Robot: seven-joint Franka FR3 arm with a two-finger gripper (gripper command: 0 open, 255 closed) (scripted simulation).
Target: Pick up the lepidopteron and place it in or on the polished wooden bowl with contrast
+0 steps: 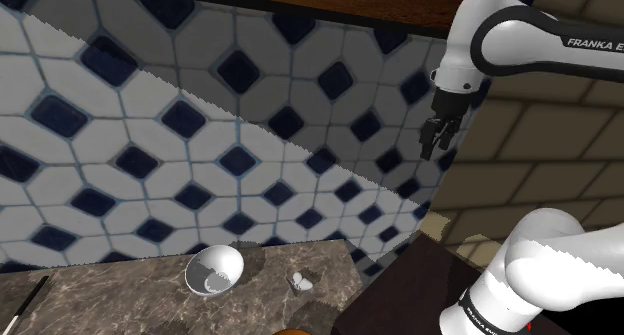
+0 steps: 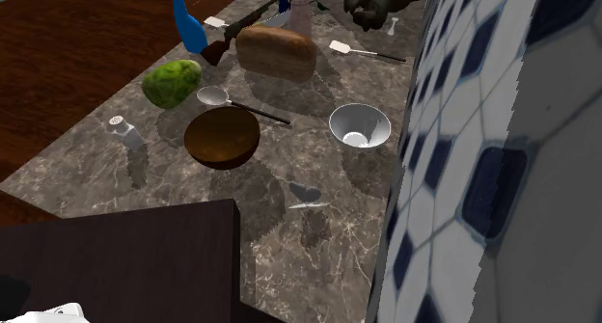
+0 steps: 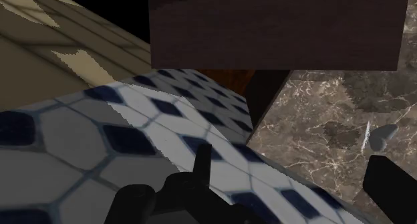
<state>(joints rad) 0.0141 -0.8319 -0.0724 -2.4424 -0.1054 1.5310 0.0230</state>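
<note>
The lepidopteron is a small pale grey butterfly (image 2: pixel 306 196) lying on the marbled counter near the tiled wall; it looks white (image 1: pixel 300 280) in the shoulder view. The brown wooden bowl (image 2: pixel 222 138) stands about a hand's width from it, farther from the wall, and its rim (image 1: pixel 294 331) peeks in at the shoulder view's bottom edge. My black gripper (image 1: pixel 434 141) hangs high above the counter, beside the tiled wall, open and holding nothing. In the wrist view the butterfly (image 3: pixel 378 136) lies far below, just past the right finger (image 3: pixel 391 182).
A white bowl (image 2: pixel 359 126) sits by the wall beyond the butterfly. Farther along the counter (image 2: pixel 289 263) are a metal spoon (image 2: pixel 218 96), a green fruit (image 2: pixel 172 82), a bread loaf (image 2: pixel 277 51), a shaker (image 2: pixel 121 128) and a blue bottle (image 2: pixel 189 24). The dark stand (image 2: pixel 125 263) borders the counter.
</note>
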